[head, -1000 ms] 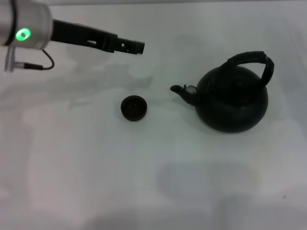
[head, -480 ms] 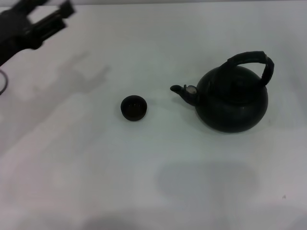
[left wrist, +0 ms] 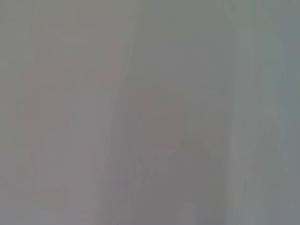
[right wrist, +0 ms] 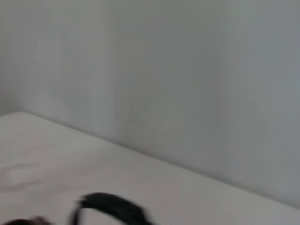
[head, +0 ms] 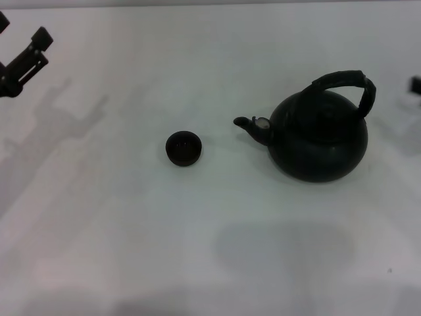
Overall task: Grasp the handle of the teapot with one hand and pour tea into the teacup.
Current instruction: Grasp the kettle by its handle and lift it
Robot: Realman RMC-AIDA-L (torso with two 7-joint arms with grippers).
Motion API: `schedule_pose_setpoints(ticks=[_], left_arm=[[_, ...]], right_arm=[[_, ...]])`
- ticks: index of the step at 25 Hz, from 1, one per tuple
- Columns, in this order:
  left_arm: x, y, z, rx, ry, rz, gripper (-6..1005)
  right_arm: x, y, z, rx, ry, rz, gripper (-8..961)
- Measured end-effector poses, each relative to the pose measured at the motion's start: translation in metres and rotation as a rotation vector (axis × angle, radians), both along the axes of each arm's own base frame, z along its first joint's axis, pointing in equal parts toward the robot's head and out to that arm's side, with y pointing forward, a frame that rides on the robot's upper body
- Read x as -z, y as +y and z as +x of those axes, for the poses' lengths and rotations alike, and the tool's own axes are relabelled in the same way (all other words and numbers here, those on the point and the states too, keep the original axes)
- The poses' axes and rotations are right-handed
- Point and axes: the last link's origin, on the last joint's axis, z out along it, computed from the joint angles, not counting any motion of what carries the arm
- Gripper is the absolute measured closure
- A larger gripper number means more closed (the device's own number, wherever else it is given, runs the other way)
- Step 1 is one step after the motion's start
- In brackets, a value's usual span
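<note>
You see the teapot (head: 320, 137) upright on the white table (head: 210, 250), handle (head: 345, 83) arched free above, spout toward the teacup (head: 183, 148) standing apart on its left, the left gripper (head: 23, 59) spread wide and empty far off, the right gripper (head: 416, 85) barely visible, grip untellable.

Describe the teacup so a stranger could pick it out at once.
On the white table, find the large black teapot with its arched handle. Follow its spout to the robot's left: the teacup stands alone there, apart from the pot. It is small, squat, dark, with no handle.
</note>
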Motion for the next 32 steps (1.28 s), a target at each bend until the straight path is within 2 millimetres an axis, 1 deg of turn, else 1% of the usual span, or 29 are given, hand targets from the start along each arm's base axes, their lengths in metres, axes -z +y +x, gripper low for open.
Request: schedule_pose_setpoints(ticks=[1, 5, 8, 13, 18, 23, 28, 32], left_arm=[[0.000, -0.001, -0.002, -0.008, 0.005, -0.002, 122], [0.000, -0.003, -0.007, -0.027, 0.019, -0.009, 121], [0.001, -0.005, -0.010, -0.028, 0.038, -0.027, 121], [0.004, -0.009, -0.013, -0.023, 0.068, -0.058, 120], [0.003, -0.009, -0.011, -0.006, 0.076, -0.062, 120], [-0.002, -0.006, -0.009, -0.005, 0.054, -0.037, 119], [-0.005, 0.000, -0.007, -0.002, 0.063, -0.029, 120], [-0.008, 0.004, -0.007, 0.002, 0.080, -0.019, 121]], right_arm=[[0.012, 0.000, -0.007, -0.012, 0.020, -0.038, 290], [0.044, 0.002, -0.025, -0.044, 0.066, -0.138, 290], [0.055, 0.001, -0.033, -0.059, 0.074, -0.175, 290], [0.058, 0.001, -0.025, -0.042, 0.050, -0.157, 290], [0.058, 0.008, -0.015, -0.034, 0.008, -0.122, 289], [0.054, 0.015, -0.014, -0.034, 0.015, -0.115, 289], [0.062, 0.019, -0.009, -0.009, 0.025, -0.124, 289], [0.071, 0.023, -0.009, -0.001, 0.044, -0.141, 290]])
